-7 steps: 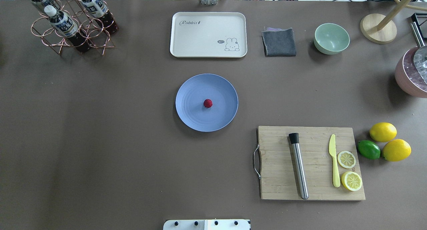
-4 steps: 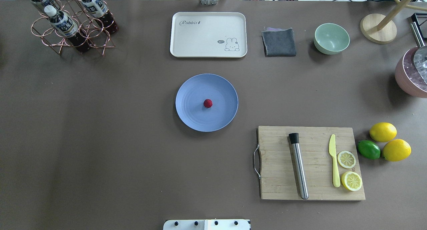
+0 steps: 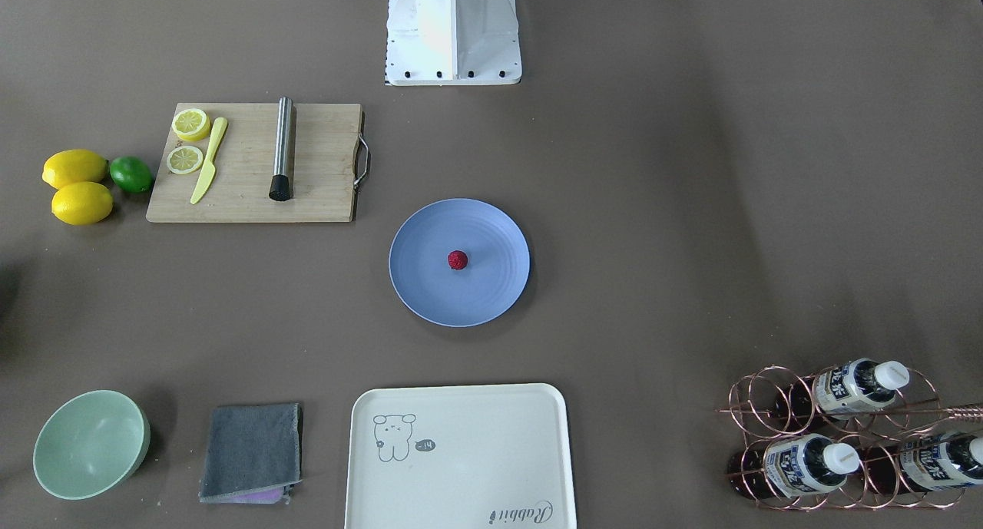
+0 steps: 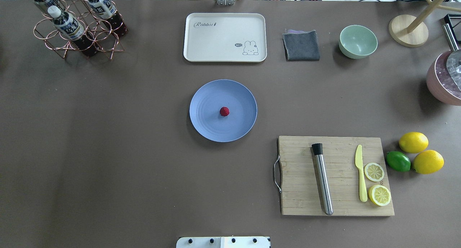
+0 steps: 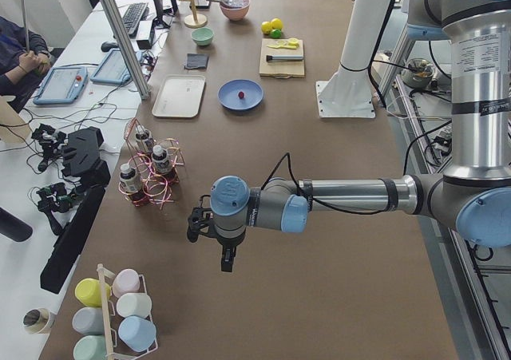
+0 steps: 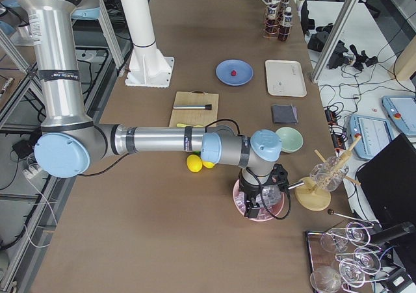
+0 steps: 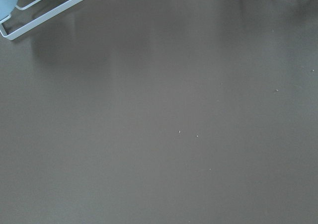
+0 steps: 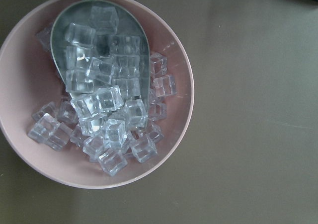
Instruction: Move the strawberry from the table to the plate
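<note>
Status: the strawberry [image 4: 224,111] lies on the plate [image 4: 207,127], close to its middle, in the centre of the overhead frame — it does not touch the desk [image 4: 108,158]. Judged from this layout, the placing step is complete and the task is at its end stage. Neither of the 2 arms appears in the overhead or the front-facing frame. The left hand [image 5: 226,258] shows only in the left side view, at lower centre of that frame, pointing down above bare desk and well apart from the plate; whether it is wide or narrow cannot be told. The right hand [image 6: 255,203] shows only in the right side view, lower right of centre, above the pink bowl [image 8: 179,110] of ice cubes [image 8: 112,129]; its state likewise cannot be told. Next move, as a judgement: no further action on the strawberry is required — at most, bring both arms to rest without crossing the plate.
</note>
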You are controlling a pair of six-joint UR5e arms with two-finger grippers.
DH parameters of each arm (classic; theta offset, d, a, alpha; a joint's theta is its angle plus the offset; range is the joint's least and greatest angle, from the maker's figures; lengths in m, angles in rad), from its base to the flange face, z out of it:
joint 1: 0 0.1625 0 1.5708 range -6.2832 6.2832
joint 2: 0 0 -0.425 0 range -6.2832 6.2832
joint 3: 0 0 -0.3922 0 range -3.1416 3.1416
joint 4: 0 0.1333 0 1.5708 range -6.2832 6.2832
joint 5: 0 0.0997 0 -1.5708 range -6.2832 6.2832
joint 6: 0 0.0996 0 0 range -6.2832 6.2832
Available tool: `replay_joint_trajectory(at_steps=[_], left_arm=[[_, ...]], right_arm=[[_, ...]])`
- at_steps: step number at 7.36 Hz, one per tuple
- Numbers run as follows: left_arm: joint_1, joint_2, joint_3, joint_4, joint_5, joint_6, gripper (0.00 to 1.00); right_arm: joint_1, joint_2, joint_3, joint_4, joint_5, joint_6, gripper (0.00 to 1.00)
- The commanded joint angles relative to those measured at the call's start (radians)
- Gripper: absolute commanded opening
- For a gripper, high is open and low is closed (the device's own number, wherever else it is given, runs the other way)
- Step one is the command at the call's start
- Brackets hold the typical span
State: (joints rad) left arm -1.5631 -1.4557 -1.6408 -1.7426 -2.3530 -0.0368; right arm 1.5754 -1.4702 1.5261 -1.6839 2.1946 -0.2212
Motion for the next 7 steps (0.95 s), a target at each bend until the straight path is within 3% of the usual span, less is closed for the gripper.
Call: replay_joint_trajectory(at_steps=[1,7], left_arm=[[0.000,0.000,0.001,0.000,0.000,0.000,0.98],[0.000,0.000,0.001,0.000,0.000,0.000,0.98]], right_arm=[[0.000,-0.005,0.000,0.012,0.001,0.000,1.00],[0.000,-0.005,0.000,0.012,0.016,0.002,1.00]])
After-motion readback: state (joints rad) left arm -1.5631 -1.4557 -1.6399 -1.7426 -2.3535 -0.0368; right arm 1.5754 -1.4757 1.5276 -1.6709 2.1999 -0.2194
